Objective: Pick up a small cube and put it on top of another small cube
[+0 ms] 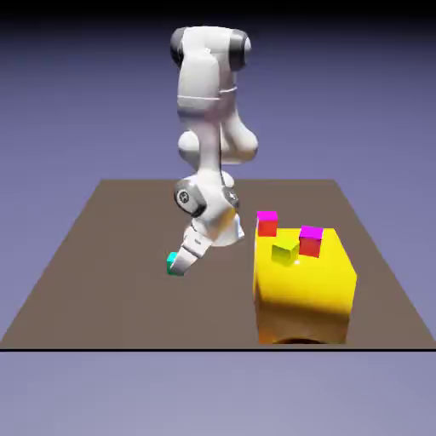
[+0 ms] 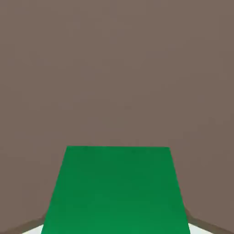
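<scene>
Teal cube [image 1: 172,263] sits gripped in the end effector [image 1: 180,266], well apart from the yellow block [image 1: 304,289]; lifting and stacking remain.

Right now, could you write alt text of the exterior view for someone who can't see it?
A white robot arm reaches down to a brown table, its gripper closed on a small teal-green cube. Toward the exterior view's right stands a big yellow block, with two red cubes with magenta tops and a yellow-green cube at its far end.
</scene>
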Robot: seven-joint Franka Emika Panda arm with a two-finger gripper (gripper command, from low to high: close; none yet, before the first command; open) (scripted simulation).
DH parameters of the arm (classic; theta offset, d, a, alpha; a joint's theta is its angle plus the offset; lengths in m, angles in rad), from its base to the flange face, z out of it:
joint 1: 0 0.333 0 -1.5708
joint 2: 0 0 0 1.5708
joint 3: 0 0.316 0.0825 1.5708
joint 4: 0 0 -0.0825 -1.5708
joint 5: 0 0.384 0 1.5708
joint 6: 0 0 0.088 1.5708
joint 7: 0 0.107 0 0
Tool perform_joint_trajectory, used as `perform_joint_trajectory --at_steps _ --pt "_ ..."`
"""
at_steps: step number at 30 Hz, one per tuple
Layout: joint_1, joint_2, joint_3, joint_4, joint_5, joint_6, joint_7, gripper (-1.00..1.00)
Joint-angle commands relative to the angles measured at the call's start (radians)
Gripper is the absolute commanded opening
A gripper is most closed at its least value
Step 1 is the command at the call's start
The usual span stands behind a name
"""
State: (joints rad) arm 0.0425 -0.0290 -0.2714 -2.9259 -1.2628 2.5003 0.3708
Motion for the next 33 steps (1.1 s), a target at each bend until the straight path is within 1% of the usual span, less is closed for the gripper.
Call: perform_joint_trajectory --at_steps 1,2,4,20,24,25,27,30,31,32,33 --pt "0.005 -0.014 0.002 -0.005 0.012 -0.006 -0.011 -1.00" --pt "0.005 -0.014 0.002 -0.005 0.012 -0.006 -0.011 -1.00" --pt "-0.013 -0.018 0.052 0.067 0.067 -0.034 -0.002 -1.00" --pt "0.305 -0.171 0.493 0.591 0.602 -0.396 -0.684 -1.00" --pt "0.405 -0.201 0.528 0.614 0.653 -0.442 -0.858 -1.00" --pt "0.429 -0.206 0.521 0.597 0.647 -0.442 -0.893 -1.00" --pt "0.436 -0.206 0.514 0.586 0.640 -0.439 -0.902 -1.00" --pt "0.401 -0.126 0.485 0.528 0.549 -0.309 -0.833 -1.00" --pt "0.396 -0.114 0.481 0.519 0.536 -0.291 -0.823 -1.00" --pt "0.396 -0.114 0.481 0.519 0.536 -0.291 -0.823 1.00" --pt "0.396 -0.114 0.481 0.519 0.536 -0.291 -0.823 1.00"
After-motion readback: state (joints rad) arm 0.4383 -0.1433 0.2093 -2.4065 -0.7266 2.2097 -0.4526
